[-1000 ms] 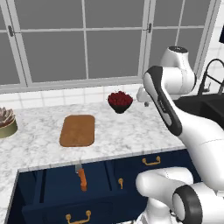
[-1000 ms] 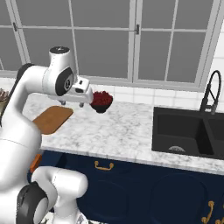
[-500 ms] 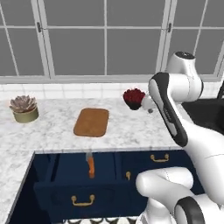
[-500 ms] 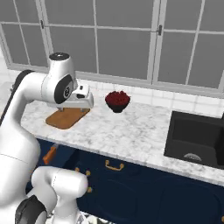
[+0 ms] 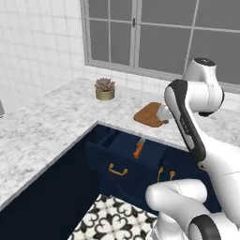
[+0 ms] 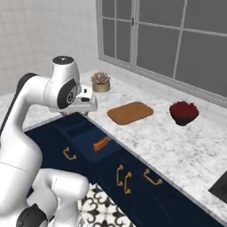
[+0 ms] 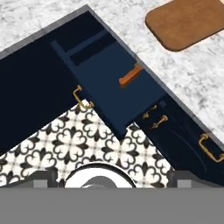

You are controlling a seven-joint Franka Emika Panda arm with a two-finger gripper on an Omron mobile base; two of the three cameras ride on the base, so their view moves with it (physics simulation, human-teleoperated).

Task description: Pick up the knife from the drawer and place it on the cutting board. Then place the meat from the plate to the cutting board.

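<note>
The knife is lying flat inside the open drawer, toward its right side as the left base view shows it, with the orange handle pointing out toward the drawer front and the short grey blade pointing back under the counter. It is resting apart from the drawer walls, so there is room on both sides of the handle.

The tool is hanging above the drawer's far left corner in the right base view. The log's figure has been climbing too fast to settle anything, and the finger tips are too hard to make out, so I cannot tell whether the jaws are apart; nothing is sitting between them.

Judging by its look, the knife is small, light and rigid. The thin metal blade is probably slick and too flat for a firm pinch, so the thicker handle is the better place to take hold, across its width near the middle.

The cutting board is waiting bare on the counter just beyond the drawer, near the bowl of dark red fruit.
</note>
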